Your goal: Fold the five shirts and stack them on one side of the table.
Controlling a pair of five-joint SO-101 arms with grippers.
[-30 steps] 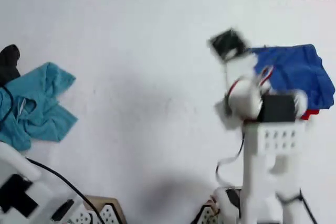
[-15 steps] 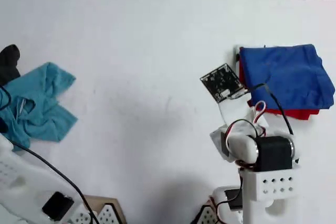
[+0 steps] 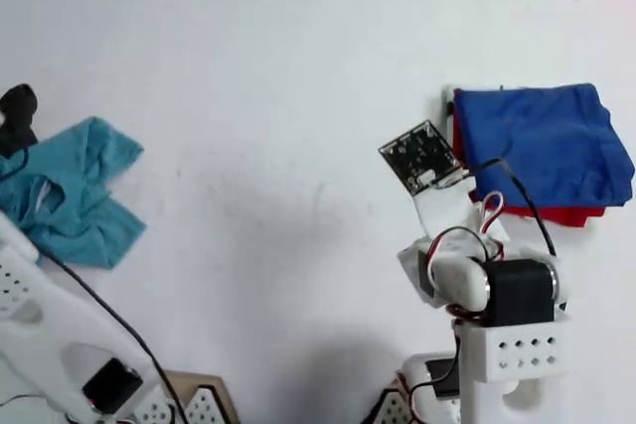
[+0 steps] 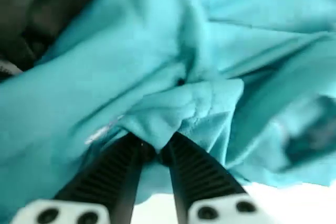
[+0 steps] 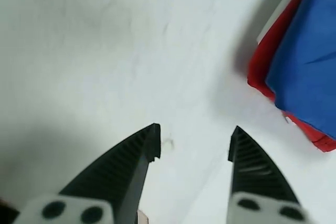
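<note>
A crumpled teal shirt (image 3: 75,196) lies at the table's left edge. My left gripper (image 4: 157,148) is shut on a fold of the teal shirt (image 4: 184,106), close up in the left wrist view. On the right side, a folded blue shirt (image 3: 542,141) rests on a folded red shirt (image 3: 556,213). My right gripper (image 5: 194,142) stands open over bare table, beside the stack's blue shirt (image 5: 310,61) and red shirt (image 5: 262,64). The right arm (image 3: 467,265) sits just in front of the stack in the high view.
A dark garment (image 3: 18,111) lies at the far left edge behind the teal shirt. The white table (image 3: 278,146) is bare across its middle. Arm bases and cables stand along the front edge.
The right arm pulled back from over the blue shirt toward the front edge a second ago, then held still. The left arm swung up along the left edge onto the teal shirt.
</note>
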